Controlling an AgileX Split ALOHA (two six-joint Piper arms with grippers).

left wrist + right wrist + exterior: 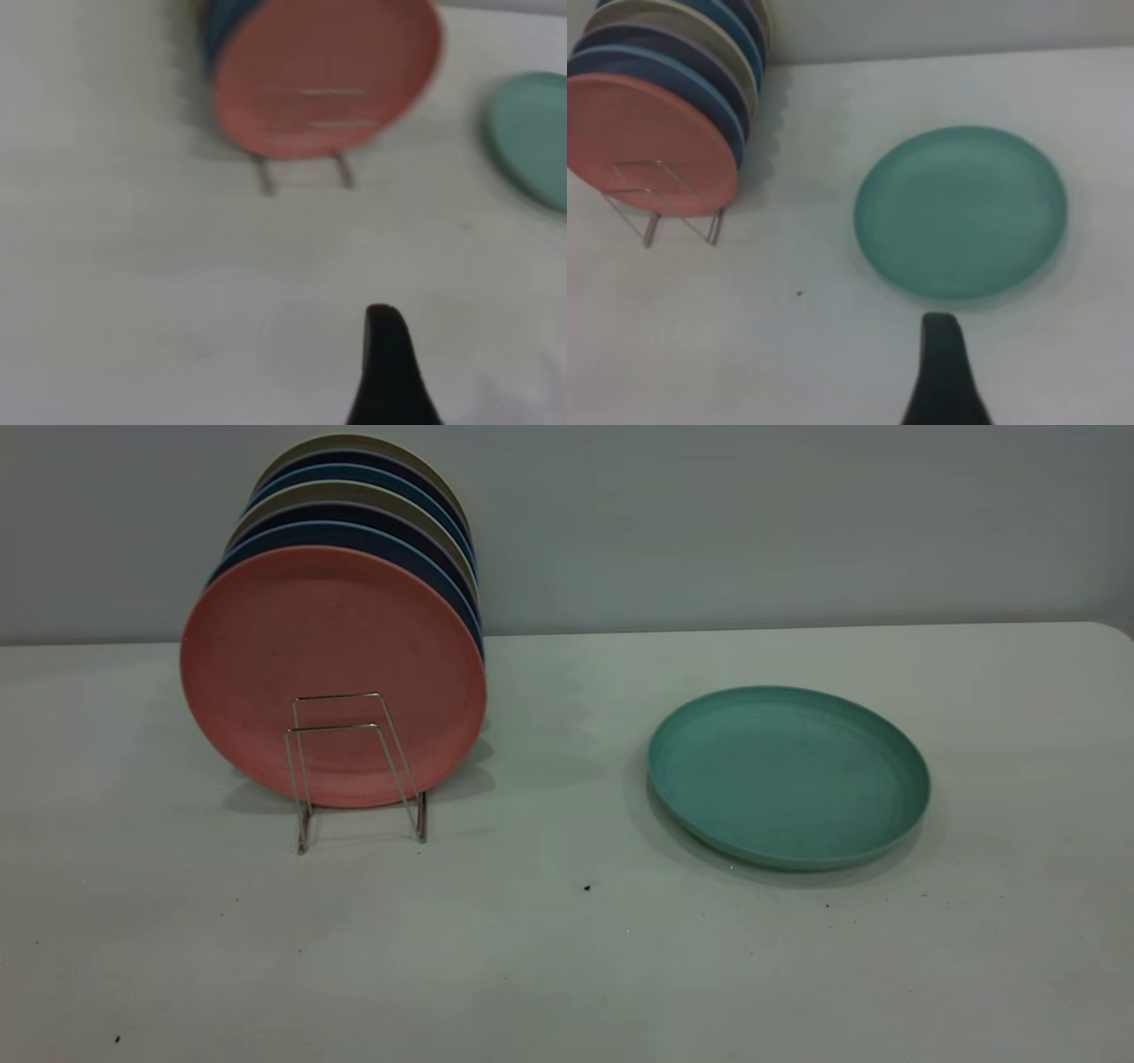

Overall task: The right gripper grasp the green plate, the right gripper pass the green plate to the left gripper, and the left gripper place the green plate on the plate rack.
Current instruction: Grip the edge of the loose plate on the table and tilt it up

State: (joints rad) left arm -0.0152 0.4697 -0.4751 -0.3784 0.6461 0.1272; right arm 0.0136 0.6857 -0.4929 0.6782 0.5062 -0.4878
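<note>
Exterior view: round teal green plate, shallow-rimmed, flat on table; gripper states indeterminable.

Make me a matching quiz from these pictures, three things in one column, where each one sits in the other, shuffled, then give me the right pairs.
Things:
1. round matte teal-green plate
2. round salmon-pink plate
3. thin silver wire plate rack

Places:
A. stands on edge at the front of the row of plates
B. lies flat on the white table, apart from the other plates
C. holds the row of upright plates, its front loops free

Pairs: 1-B, 2-A, 3-C
</note>
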